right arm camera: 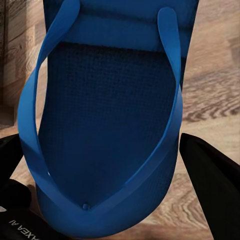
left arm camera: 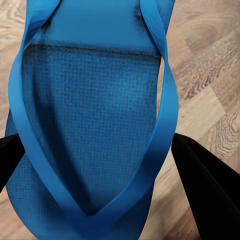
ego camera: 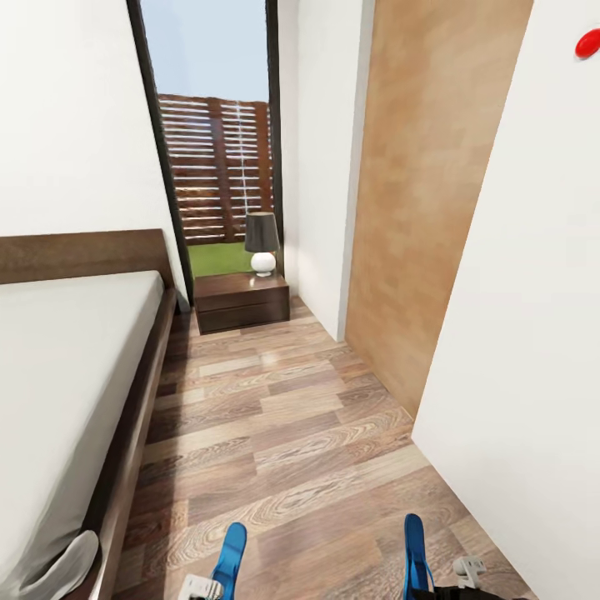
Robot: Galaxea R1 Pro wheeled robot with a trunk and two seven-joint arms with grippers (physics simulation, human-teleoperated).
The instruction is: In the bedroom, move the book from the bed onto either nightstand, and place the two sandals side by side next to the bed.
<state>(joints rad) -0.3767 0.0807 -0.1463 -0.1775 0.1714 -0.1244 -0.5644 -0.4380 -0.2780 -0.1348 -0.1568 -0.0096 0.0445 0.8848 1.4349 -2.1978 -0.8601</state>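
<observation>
Fingers (left arm camera: 207, 192) of the left gripper pinch one bright blue rubber flip-flop sandal (left arm camera: 92, 115); the right fingers (right arm camera: 212, 185) pinch its twin (right arm camera: 107, 115). Both hang above the wood-plank floor (ego camera: 292, 433) beside the bed (ego camera: 58, 375). Light, floppy and textured, they look best gripped across the sole edges.

Matt, finely textured blue sandals (left arm camera: 95, 125), glossy wood-plank floor (ego camera: 283, 433), dark wooden nightstand (ego camera: 242, 302).

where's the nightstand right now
In the head view the nightstand stands at the far end of the floor strip, right of the bed's headboard, below the tall window, with a lamp on top.
</observation>
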